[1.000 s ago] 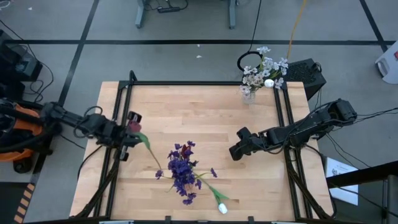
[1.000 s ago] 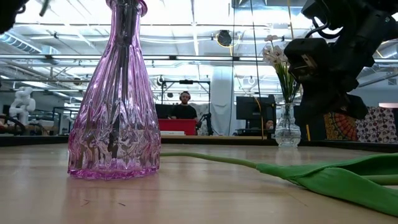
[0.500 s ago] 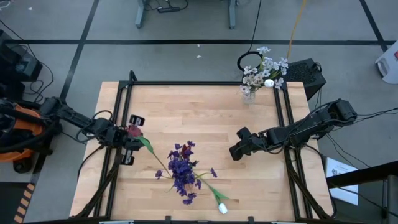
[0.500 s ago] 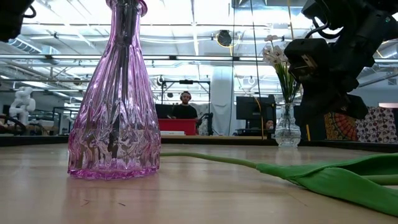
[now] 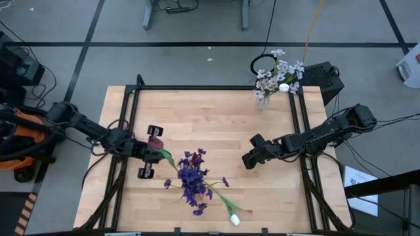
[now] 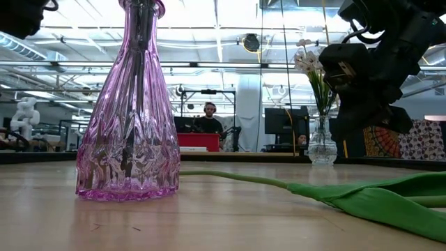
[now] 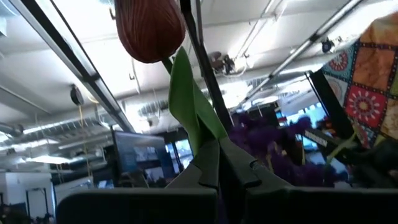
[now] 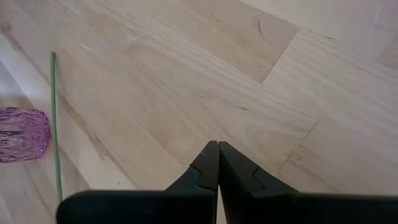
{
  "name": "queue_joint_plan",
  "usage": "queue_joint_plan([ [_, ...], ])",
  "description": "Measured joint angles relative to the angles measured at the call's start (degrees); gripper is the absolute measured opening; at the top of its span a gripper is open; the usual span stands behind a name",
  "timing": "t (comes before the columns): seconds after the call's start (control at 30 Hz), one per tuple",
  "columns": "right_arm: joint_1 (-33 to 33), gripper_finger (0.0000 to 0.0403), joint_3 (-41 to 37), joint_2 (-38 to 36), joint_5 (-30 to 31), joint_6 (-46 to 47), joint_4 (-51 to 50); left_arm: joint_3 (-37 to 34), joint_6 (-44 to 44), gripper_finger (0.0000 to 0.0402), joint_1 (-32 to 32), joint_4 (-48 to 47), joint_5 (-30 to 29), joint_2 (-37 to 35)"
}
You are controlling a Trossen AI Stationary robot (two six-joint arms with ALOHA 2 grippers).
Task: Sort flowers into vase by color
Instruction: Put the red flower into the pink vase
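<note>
Two arms work over the wooden desk (image 5: pixel 216 124). The left gripper (image 5: pixel 148 155) has its fingers (image 7: pixel 214 165) pinched tight on the green stem of a dark red tulip bud (image 7: pixel 150 28), carrying it clear of the desk beside the cluster of purple blossoms (image 5: pixel 192 178), probably so it can be carried to a vase. The right gripper (image 5: pixel 249 160) waits mid-desk, fingers (image 8: pixel 214 163) pressed together and empty. A white tulip bud (image 5: pixel 234 219) lies near the front edge. A pink ribbed glass vase (image 6: pixel 129 104) stands upright; a clear vase of white blossom sprays (image 5: pixel 278 73) occupies the far corner.
</note>
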Motion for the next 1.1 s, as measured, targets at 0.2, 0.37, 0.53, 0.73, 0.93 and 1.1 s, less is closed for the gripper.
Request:
queue_joint_plan([
  [0.2, 0.0, 0.0000, 0.0, 0.0, -0.1, -0.5, 0.0, 1.6, 0.0, 0.0000, 0.0, 3.4, 0.1, 5.1],
  [0.37, 0.0, 0.0000, 0.0, 0.0, -0.2, -1.2, 0.0, 1.9, 0.0, 0.0000, 0.0, 9.0, 0.3, 8.3],
  [0.53, 0.0, 0.0000, 0.0, 0.0, -0.4, -1.6, -0.2, 1.9, -0.3, 0.0000, 0.0, 9.8, 0.4, 8.4],
  [0.73, 0.0, 0.0000, 0.0, 0.0, -4.6, 4.7, 0.3, 1.5, -0.4, 0.0000, 0.0, 7.9, -0.7, 7.2],
  [0.93, 5.4, 0.0000, 1.7, 0.0, -0.4, 1.7, 3.3, -0.8, -3.7, 0.0000, 0.0, 1.3, -4.7, 2.9],
  [1.1, 14.1, 0.0000, 10.7, 4.1, 11.4, 1.9, -3.8, -5.4, -3.4, 0.0000, 0.1, -1.1, -6.5, -3.9],
])
